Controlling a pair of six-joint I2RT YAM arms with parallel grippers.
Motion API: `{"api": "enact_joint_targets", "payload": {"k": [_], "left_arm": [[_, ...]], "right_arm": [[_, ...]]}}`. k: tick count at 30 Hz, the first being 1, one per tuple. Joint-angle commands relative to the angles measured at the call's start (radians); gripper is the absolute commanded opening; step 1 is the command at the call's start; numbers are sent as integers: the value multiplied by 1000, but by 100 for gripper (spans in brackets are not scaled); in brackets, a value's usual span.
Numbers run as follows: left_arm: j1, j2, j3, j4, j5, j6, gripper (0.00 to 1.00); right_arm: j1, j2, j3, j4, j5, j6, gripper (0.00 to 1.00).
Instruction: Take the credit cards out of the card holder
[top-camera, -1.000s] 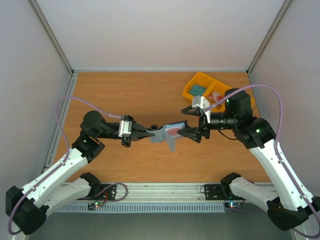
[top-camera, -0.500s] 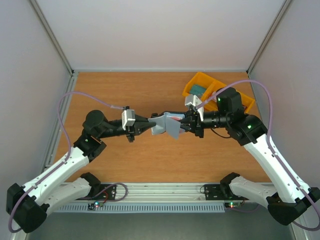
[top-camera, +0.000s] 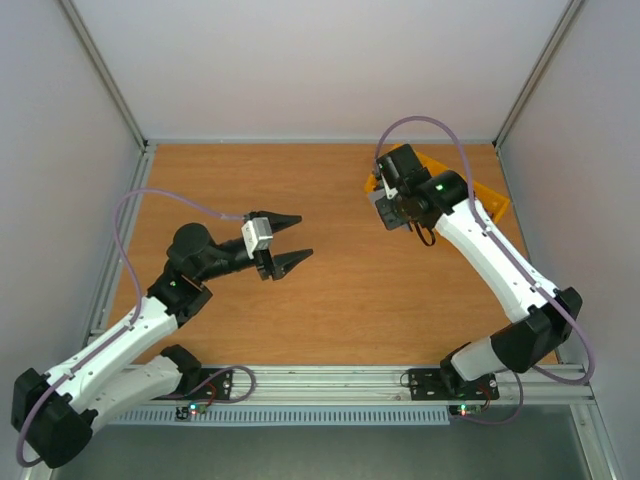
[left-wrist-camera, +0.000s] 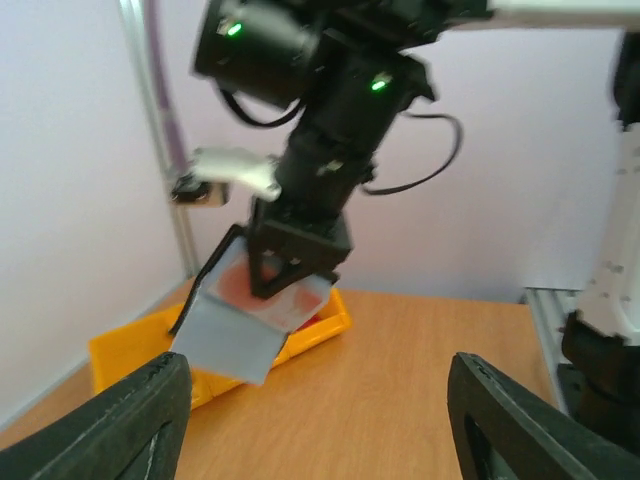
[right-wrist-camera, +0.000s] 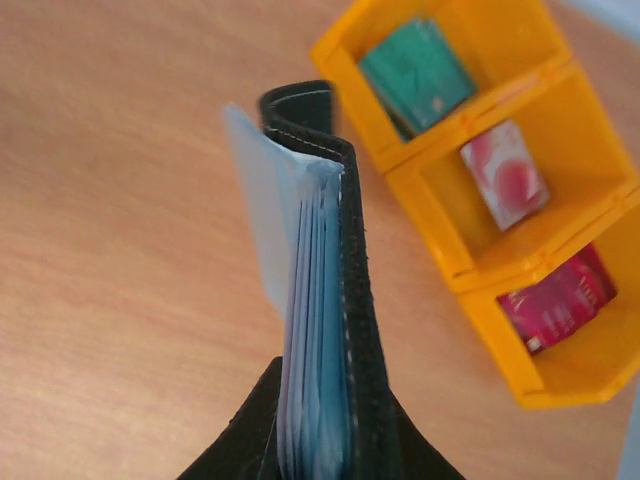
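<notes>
The card holder (right-wrist-camera: 322, 330), grey-blue with dark stitched edges, hangs edge-on between my right gripper's (right-wrist-camera: 325, 440) fingers, which are shut on it. In the left wrist view it shows as a folded grey-blue flap (left-wrist-camera: 232, 335) with a red credit card (left-wrist-camera: 238, 283) inside, held above the table beside the yellow tray. In the top view the right wrist (top-camera: 392, 208) hides part of the holder. My left gripper (top-camera: 288, 240) (left-wrist-camera: 320, 430) is open and empty, well to the left of the holder.
A yellow three-compartment tray (right-wrist-camera: 470, 275) (top-camera: 492, 205) sits at the back right. It holds a green card (right-wrist-camera: 415, 70), a pink card (right-wrist-camera: 505, 172) and a red card (right-wrist-camera: 556, 300). Bare wooden table (top-camera: 330, 300) lies between the arms.
The left gripper has opened and let go of the card holder. The right gripper has closed on it and carried it back and right, next to the yellow tray.
</notes>
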Motion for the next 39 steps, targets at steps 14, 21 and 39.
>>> {"api": "enact_joint_targets", "payload": {"k": [14,21,39], "left_arm": [[-82,5,-5,51,180,-165,25],[-81,18,9,-10,140,-198,26],[-82,23,-2,48,163,-177,15]], "right_arm": [[11,-212,-150,308,-1016,48,1],[11,-296,-262,469,-1263,12,1],[93,-306,-303,505,-1234,-135,2]]}}
